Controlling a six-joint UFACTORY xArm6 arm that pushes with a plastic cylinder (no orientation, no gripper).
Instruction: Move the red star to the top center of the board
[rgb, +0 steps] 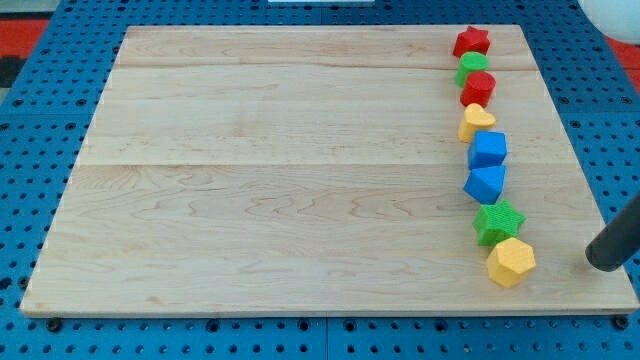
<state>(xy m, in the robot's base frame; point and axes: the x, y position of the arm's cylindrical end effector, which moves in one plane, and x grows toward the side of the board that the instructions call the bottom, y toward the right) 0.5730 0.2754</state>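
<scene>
The pale wooden tabletop (280, 180) carries a column of blocks along its right edge: the red star-shaped block (472, 42) at the top right corner, then green (472, 66), red (478, 88), yellow (476, 122), two blue (489, 150) (486, 183), a green star (498, 221) and a yellow hexagon (511, 262). There is no claw to judge; my tip (603, 264) rests right of the yellow hexagon, apart from it.

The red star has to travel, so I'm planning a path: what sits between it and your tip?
In the camera view, my tip is at the board's lower right; the red star tops a block column. Between them lies bare board, the column just left of that line.
</scene>
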